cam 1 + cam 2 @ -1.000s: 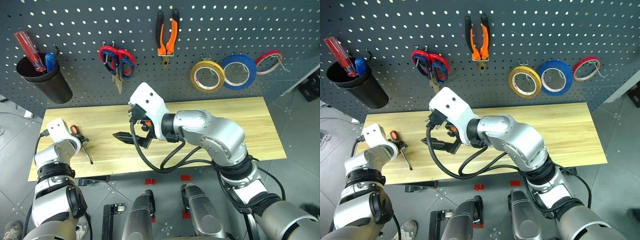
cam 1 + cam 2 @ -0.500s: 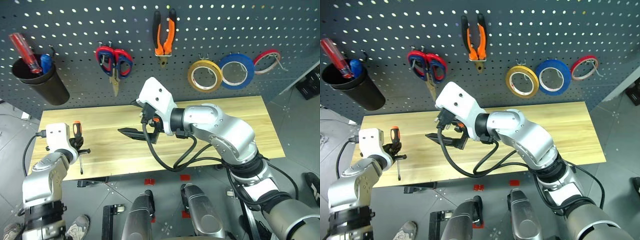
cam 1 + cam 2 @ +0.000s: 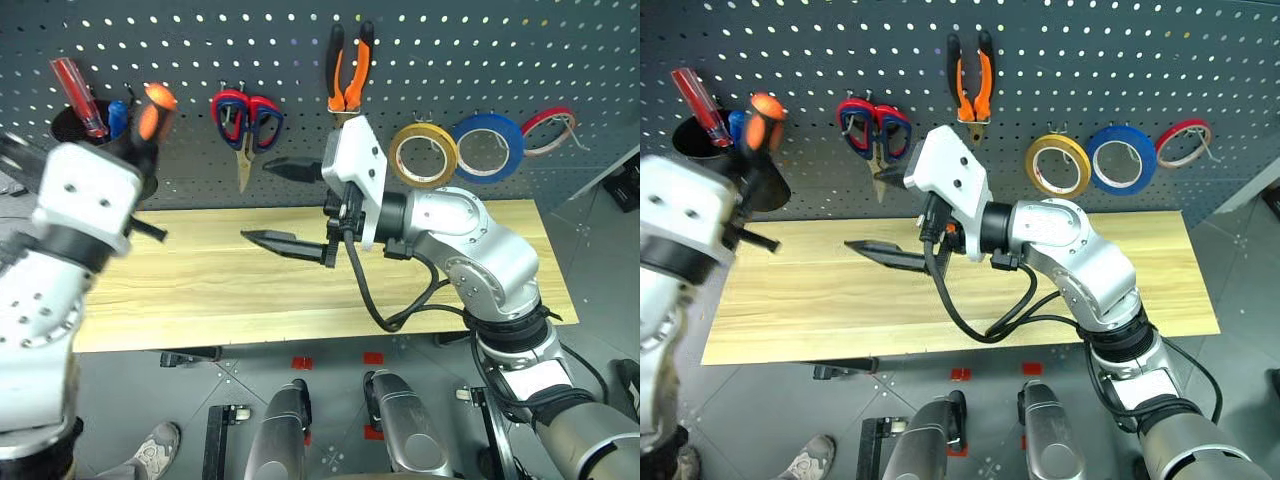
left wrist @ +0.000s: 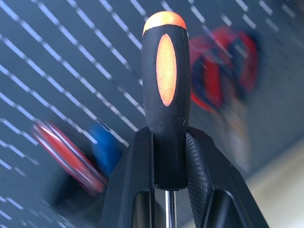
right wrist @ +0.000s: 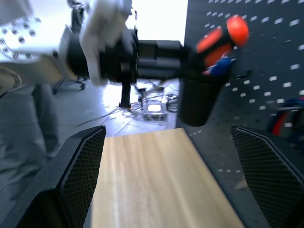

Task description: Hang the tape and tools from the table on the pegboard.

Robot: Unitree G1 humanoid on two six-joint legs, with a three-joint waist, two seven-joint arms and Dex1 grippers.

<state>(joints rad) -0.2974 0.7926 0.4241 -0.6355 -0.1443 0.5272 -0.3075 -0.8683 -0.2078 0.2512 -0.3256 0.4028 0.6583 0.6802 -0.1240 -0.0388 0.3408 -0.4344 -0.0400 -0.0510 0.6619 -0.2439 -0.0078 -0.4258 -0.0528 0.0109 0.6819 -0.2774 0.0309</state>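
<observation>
L hand (image 4: 168, 183) grips screwdriver (image 4: 166, 95); labels unreadable.

Black cup (image 3: 760, 190) hangs at the board's left end, holding a red-handled screwdriver (image 3: 75, 82) tilted left and something blue (image 3: 117, 115) beside it. Red-handled scissors (image 3: 247, 115) hang blades down, right of the cup. At the board's right end a blue tape roll (image 3: 489, 147) hangs, with a thin red tape roll (image 3: 548, 130) just beside it, their edges overlapping. Grey floor (image 3: 600, 330) below. Red markers (image 3: 300, 362) on the floor in front.
</observation>
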